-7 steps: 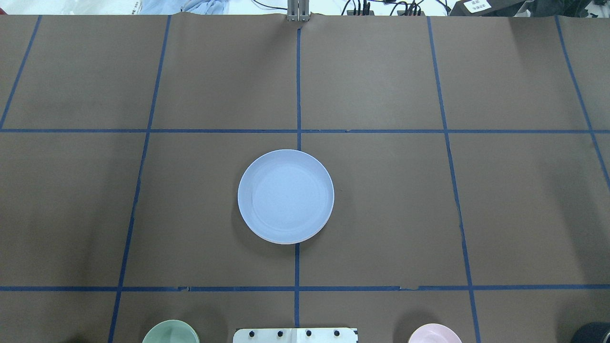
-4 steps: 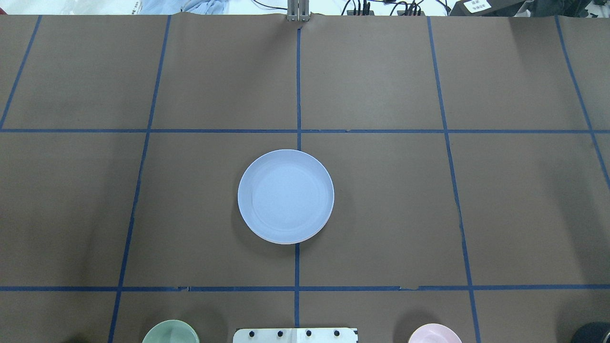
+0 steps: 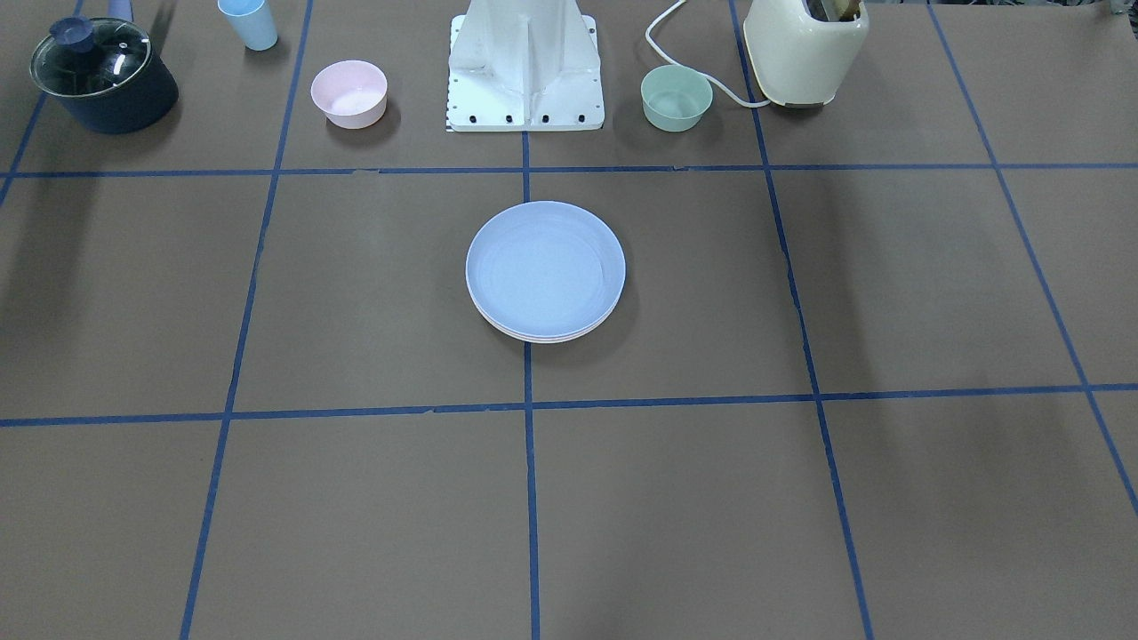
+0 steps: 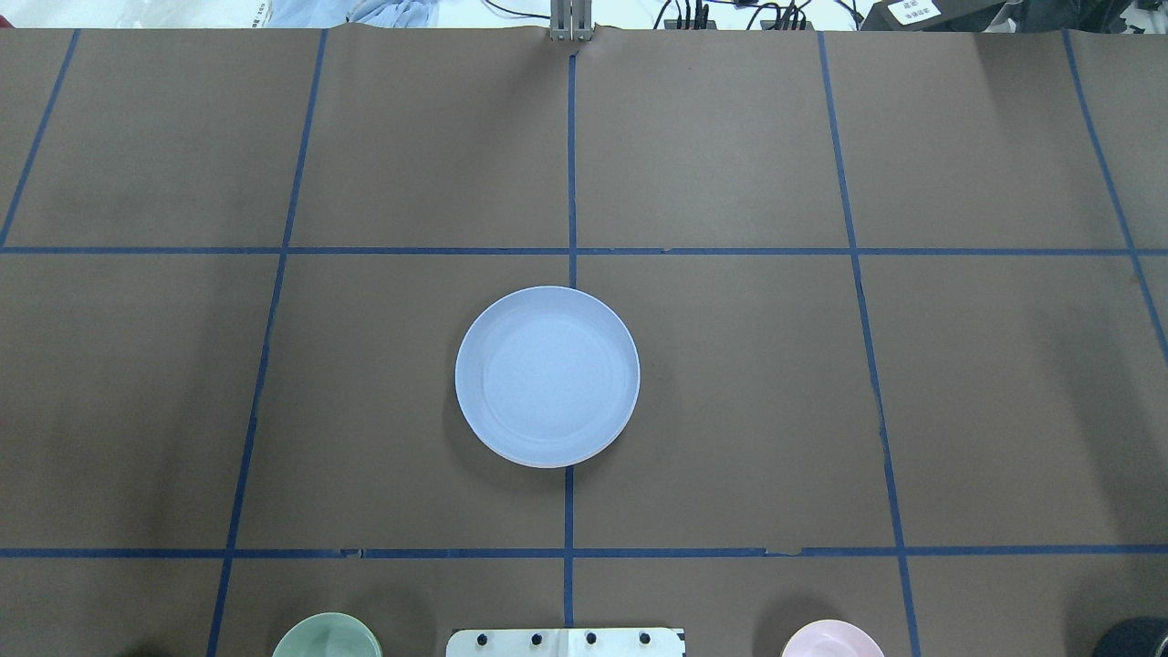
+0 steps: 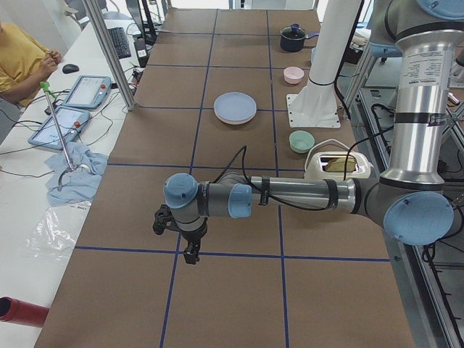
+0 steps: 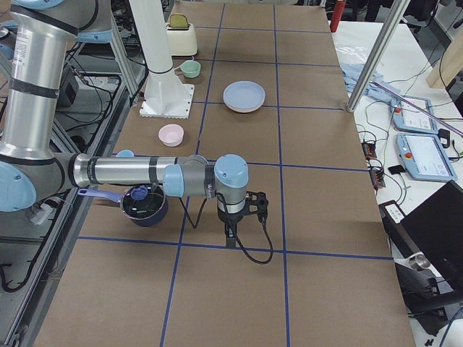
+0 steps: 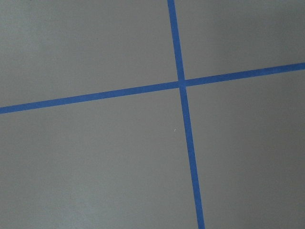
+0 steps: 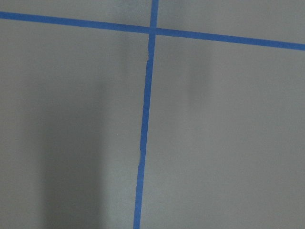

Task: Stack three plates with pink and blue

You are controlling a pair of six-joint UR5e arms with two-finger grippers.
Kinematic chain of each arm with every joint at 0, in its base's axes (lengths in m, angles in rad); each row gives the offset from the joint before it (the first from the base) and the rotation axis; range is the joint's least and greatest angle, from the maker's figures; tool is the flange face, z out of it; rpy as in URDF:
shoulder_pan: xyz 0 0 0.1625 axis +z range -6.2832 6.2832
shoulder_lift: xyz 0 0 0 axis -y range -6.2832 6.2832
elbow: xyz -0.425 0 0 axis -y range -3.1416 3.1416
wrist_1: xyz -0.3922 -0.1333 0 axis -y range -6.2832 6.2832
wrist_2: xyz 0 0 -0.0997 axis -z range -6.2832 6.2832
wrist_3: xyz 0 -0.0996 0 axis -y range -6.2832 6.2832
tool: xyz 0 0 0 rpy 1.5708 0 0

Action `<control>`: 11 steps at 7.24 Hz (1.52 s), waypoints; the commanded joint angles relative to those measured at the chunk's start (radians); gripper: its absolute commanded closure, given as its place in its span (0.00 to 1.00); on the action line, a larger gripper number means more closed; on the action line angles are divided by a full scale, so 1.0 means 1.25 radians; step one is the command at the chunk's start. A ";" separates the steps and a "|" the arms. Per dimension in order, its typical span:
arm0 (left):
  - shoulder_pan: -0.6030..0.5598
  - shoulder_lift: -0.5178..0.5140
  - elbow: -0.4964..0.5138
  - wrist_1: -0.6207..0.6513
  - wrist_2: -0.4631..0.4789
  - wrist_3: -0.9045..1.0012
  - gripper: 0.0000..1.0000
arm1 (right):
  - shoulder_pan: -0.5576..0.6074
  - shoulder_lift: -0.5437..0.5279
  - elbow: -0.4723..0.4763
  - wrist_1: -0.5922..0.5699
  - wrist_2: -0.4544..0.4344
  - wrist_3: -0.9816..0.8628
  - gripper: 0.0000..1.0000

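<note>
The light blue plate (image 4: 547,376) lies at the table's middle, on top of a stack (image 3: 545,269). Two paler rims (image 3: 540,338) show under its near edge in the front-facing view; I cannot tell their colours. The stack also shows in the left view (image 5: 234,106) and the right view (image 6: 244,95). My left gripper (image 5: 190,250) hangs over bare table far from the stack, seen only in the left view. My right gripper (image 6: 230,235) hangs likewise at the other end, seen only in the right view. I cannot tell if either is open or shut.
By the robot base (image 3: 524,67) stand a small pink bowl (image 3: 348,92), a mint-green bowl (image 3: 677,97), a cream toaster (image 3: 805,49), a dark lidded pot (image 3: 102,75) and a light blue cup (image 3: 248,22). Both wrist views show only brown table with blue tape lines.
</note>
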 commanded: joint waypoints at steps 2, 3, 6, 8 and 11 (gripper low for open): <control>0.000 0.000 0.010 0.000 0.000 0.001 0.00 | 0.000 0.001 0.001 0.000 0.000 0.003 0.00; 0.000 0.000 0.012 0.000 0.002 0.000 0.00 | 0.000 0.001 0.001 0.000 0.000 0.001 0.00; 0.001 -0.001 0.021 -0.001 0.001 0.002 0.00 | -0.001 0.003 0.001 0.000 0.000 0.001 0.00; 0.001 -0.002 0.022 -0.001 0.000 0.002 0.00 | -0.001 0.004 0.002 0.000 0.001 0.001 0.00; 0.001 -0.002 0.019 -0.002 0.000 0.005 0.00 | -0.001 0.005 -0.001 0.016 0.006 0.007 0.00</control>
